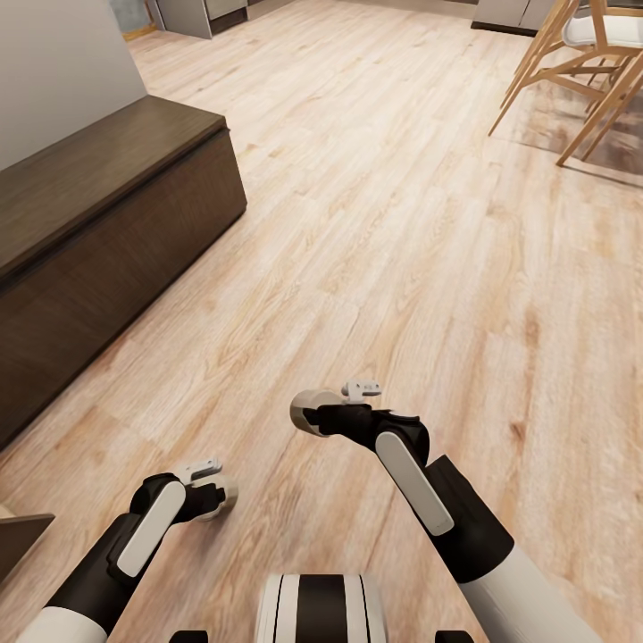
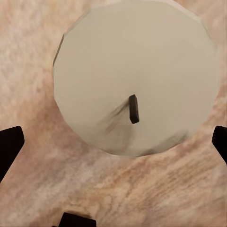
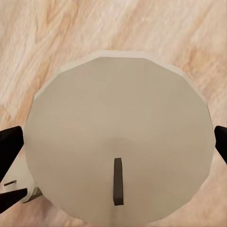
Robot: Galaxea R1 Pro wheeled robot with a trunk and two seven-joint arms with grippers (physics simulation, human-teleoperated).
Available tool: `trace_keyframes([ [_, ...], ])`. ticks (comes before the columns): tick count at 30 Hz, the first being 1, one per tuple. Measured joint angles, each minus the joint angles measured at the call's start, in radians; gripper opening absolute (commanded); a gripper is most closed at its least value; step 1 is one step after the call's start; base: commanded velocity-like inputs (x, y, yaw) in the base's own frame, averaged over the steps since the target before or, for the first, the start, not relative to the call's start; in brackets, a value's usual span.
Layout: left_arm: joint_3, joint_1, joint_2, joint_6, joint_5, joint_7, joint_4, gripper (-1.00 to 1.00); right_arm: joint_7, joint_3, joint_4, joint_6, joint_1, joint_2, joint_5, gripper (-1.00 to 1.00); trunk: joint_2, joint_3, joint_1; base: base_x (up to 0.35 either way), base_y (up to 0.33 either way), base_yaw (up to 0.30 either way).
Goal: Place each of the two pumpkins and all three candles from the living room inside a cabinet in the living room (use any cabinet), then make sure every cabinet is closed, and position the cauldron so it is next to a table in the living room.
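Nearest the lens in the right wrist view is a candle [image 3: 118, 137], a pale grey-white puck seen end-on with its short dark wick [image 3: 117, 181] standing off-centre. The dark fingertips [image 3: 9, 146] of the right pincer [image 1: 314, 418] sit at its two flanks, so the pincer appears to be closed on the rim, carrying the candle above the plank floor [image 1: 375, 232].

The left wrist view shows a second candle [image 2: 137, 75], also face-on, with its wick [image 2: 134, 109] near the middle. The left pincer [image 1: 212, 496] has its fingertips [image 2: 9, 146] at the picture's edges, seemingly clear of the wax here; from the head view the candle sits between the fingers and is probably held, though I cannot tell the contact for certain.

Both candles should handle as light, stiff pieces with a smooth, slightly slippery side wall. The sensible hold is across the widest part of the cylinder, low on the wall, with moderate squeeze; the wick is the fragile part and should be left alone. Wax could dent or slide if pinched near an edge.

The cabinet [image 1: 98, 232], a long low dark brown unit, lies ahead of the left pincer and to its outer side, well apart from both arms, its fronts shut. Wooden chair legs [image 1: 572, 71] stand far ahead of the right pincer.
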Motion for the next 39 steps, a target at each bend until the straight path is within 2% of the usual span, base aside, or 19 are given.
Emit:
trace_keyframes([
  [14,0.000,0.000,-0.001,0.000,-0.001,0.000,0.000,1.00,-0.001,0.002,0.000,-0.003,0.000,0.000,0.011,-1.00,0.000,0.000,0.000,0.116,0.000,0.000],
  [25,-0.001,0.000,0.000,0.000,-0.002,0.000,0.000,1.00,-0.002,0.002,0.002,-0.004,0.000,0.000,0.011,-1.00,0.000,0.000,0.000,0.012,0.000,0.000],
  [29,-0.001,0.000,0.000,-0.001,-0.001,0.000,0.000,1.00,-0.002,0.002,0.001,-0.003,0.000,0.000,0.011,-1.00,-0.001,-0.015,0.002,0.000,0.000,0.000],
  [36,-0.005,0.000,0.000,-0.026,0.000,-0.003,0.000,1.00,-0.002,0.003,0.002,-0.004,0.000,0.000,0.010,-1.00,-0.001,-0.015,0.002,0.000,0.000,0.000],
  [39,-0.009,0.000,0.001,-0.052,-0.003,-0.045,0.000,1.00,-0.002,0.003,0.002,-0.003,0.000,0.000,0.011,-1.00,-0.002,-0.027,0.003,0.000,0.000,0.000],
])
